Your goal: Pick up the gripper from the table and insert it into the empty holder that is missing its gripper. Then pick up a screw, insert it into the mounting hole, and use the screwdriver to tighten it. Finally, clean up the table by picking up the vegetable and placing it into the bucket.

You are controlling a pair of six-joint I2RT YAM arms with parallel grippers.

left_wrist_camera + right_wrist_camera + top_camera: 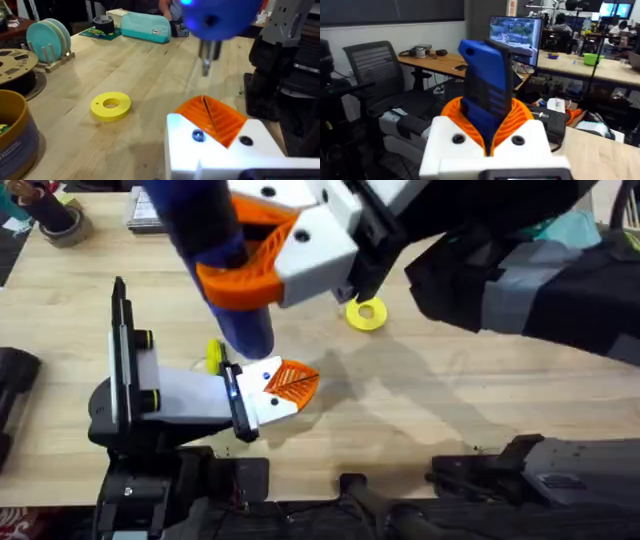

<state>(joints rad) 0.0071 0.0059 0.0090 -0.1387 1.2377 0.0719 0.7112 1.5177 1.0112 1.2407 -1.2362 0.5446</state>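
My right gripper (268, 258) reaches across the table, shut on the blue screwdriver (487, 92). The screwdriver points down, its metal tip (205, 62) hanging just above my left gripper (206, 111). The left gripper is shut with nothing held, its orange ribbed pads pressed together. The orange gripper (220, 120) sits in the white holder (220, 150). A bluish screw head (198, 135) fills one hole of the holder and the other hole (245, 141) is dark. The bucket (14, 135) stands to one side, with a sliver of green inside that I cannot identify.
A yellow ring-shaped disc (366, 313) lies on the wood past the left gripper. Further back are a teal pouch (145, 26), a rack of teal plates (47, 37), a filament spool (15, 65) and a tape roll (62, 222).
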